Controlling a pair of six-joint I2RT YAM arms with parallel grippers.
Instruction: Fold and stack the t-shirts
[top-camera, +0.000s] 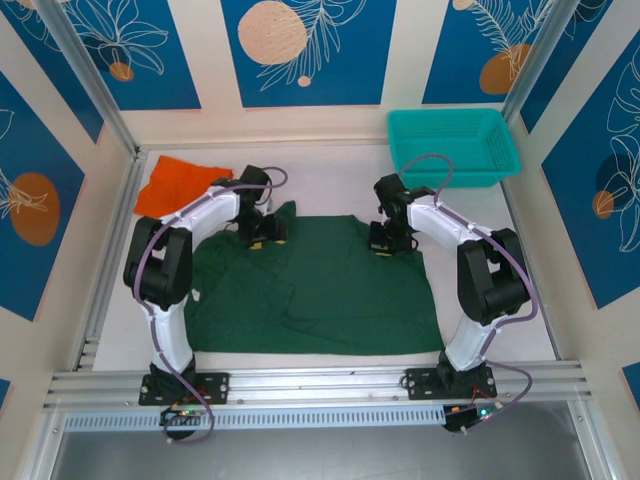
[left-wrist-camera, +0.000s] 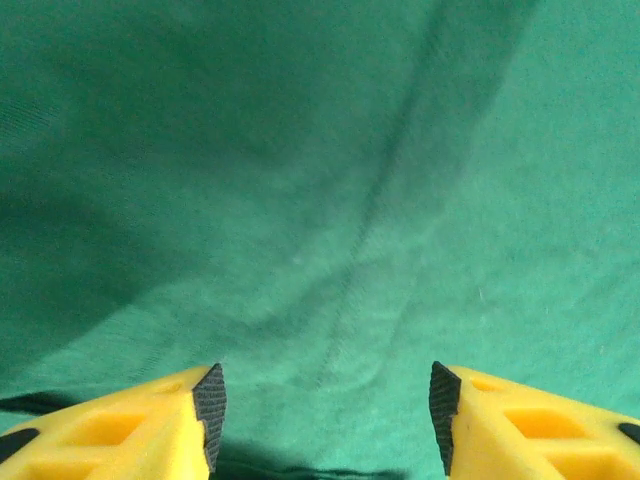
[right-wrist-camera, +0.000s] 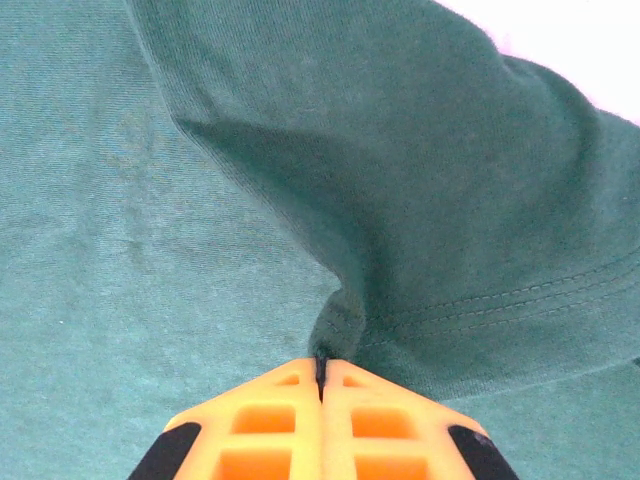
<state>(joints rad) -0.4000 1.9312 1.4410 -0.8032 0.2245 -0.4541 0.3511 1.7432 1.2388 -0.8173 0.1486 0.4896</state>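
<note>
The dark green t-shirt (top-camera: 320, 290) lies spread over the middle of the table, rumpled along its far edge. My left gripper (top-camera: 262, 238) hovers at its far left part; in the left wrist view the gripper (left-wrist-camera: 325, 410) stands open over green cloth (left-wrist-camera: 330, 200), nothing between its pads. My right gripper (top-camera: 385, 245) sits at the shirt's far right edge. In the right wrist view the gripper (right-wrist-camera: 321, 368) is shut on a pinched fold of the hemmed cloth (right-wrist-camera: 400, 250). The orange t-shirt (top-camera: 175, 185) lies folded at the far left.
A teal mesh basket (top-camera: 452, 146) stands at the far right corner. Walls with metal posts close in the table on three sides. Bare white table (top-camera: 330, 175) shows behind the green shirt and along its right side.
</note>
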